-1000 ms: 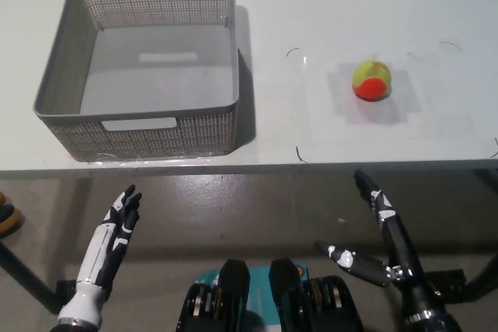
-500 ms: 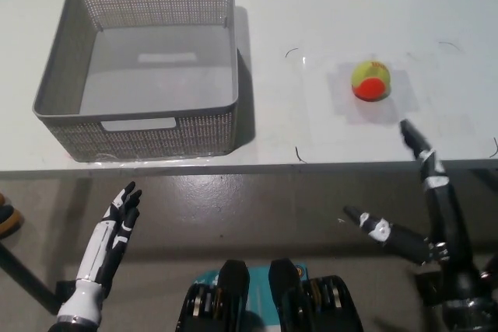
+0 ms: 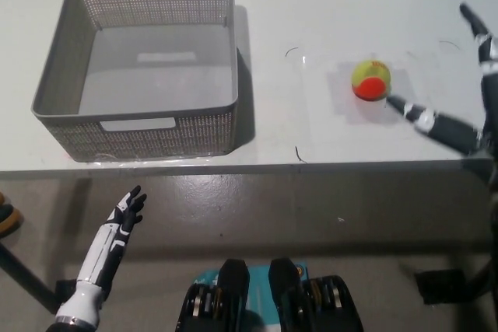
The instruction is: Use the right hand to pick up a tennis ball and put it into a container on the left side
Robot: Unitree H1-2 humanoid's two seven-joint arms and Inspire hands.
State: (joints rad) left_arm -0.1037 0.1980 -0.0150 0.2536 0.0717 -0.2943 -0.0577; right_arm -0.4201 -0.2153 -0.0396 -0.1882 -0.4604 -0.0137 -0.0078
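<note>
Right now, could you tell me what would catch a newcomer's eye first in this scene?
The yellow and orange tennis ball on the white table, right of centre, stands out first. The open black right hand reaches in beside it from the right edge, one finger almost at the ball. On the left sits a big grey mesh basket, with the white left hand resting open below the table edge.

- A white tabletop (image 3: 327,5) fills the upper part of the head view, with thin dark corner marks drawn on it.
- Below its front edge lies grey floor (image 3: 257,207).
- A dark and orange object (image 3: 6,219) shows at the left edge, cut off.
</note>
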